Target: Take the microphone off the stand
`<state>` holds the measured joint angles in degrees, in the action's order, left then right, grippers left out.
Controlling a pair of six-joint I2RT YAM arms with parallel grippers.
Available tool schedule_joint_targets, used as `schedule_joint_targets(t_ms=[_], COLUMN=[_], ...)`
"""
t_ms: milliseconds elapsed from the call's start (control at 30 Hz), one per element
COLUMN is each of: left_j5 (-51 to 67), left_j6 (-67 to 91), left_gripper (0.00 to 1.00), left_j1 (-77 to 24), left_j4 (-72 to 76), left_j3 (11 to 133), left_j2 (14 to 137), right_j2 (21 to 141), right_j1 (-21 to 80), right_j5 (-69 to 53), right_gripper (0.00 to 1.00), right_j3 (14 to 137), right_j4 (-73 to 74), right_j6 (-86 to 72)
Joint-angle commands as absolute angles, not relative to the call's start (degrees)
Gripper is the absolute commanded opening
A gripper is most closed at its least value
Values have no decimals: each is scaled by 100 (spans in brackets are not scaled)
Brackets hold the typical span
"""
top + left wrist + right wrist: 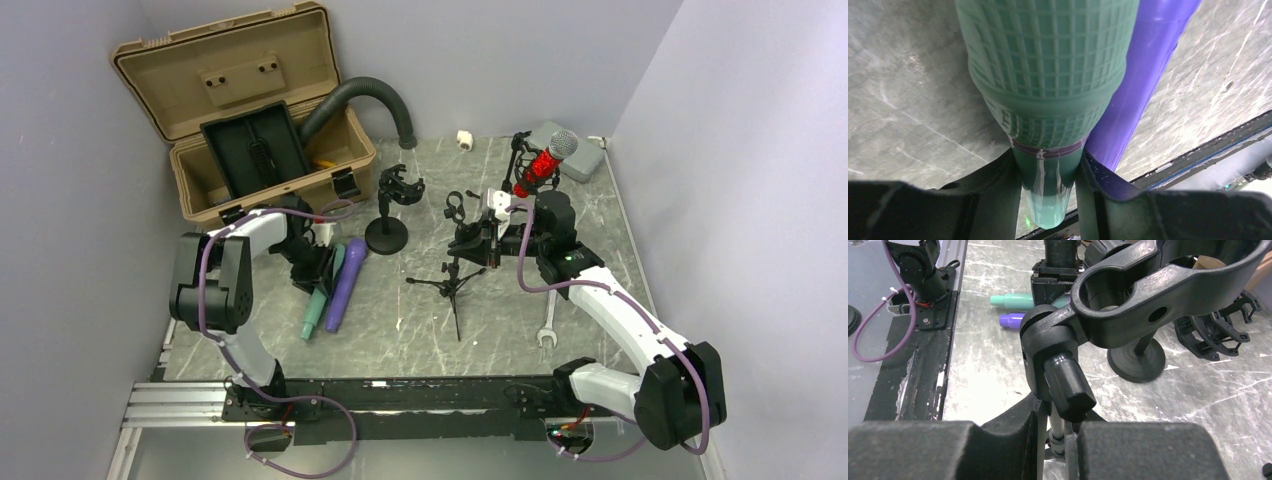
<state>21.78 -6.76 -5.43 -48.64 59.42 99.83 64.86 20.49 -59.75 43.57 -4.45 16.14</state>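
Left gripper (1048,180), I see, grips the teal ribbed microphone (1048,75) lying flat beside a purple microphone (1143,75). Right gripper (1058,435) pinches the black tripod stand (1058,345) by its pole. Open tan plastic case (150,60) holds a black tray (255,150).

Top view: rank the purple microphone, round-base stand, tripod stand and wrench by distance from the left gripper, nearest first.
1. purple microphone, right beside the left gripper
2. round-base stand, behind and right
3. tripod stand, table centre
4. wrench, far right
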Motion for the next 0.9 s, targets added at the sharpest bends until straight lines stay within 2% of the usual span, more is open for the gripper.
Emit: schedule_joint_targets(t_ms=[0,167,567,867], left_j5=[2460,2499,2414,2515], left_j6=[-615,-615,-637,-826], left_gripper=[44,54,58,70], left_j1=[-562,-554,-428,-404], left_j4=[-4913,-4915,-4940,-5228], left_j3=[6039,6041,6045,6249], left_j2=[10097,10166,9905,9401], right_j2=[6549,6534,6497,6521], right_j1=[1950,1950,1933,1931], right_j5=[-5594,-5590,-5605,-5675], right_gripper=[0,0,0,0], right_j3=[4272,4268,4236,4254], right_j4=[163,170,168,175], right_j6=[1817,1826,1834,1828])
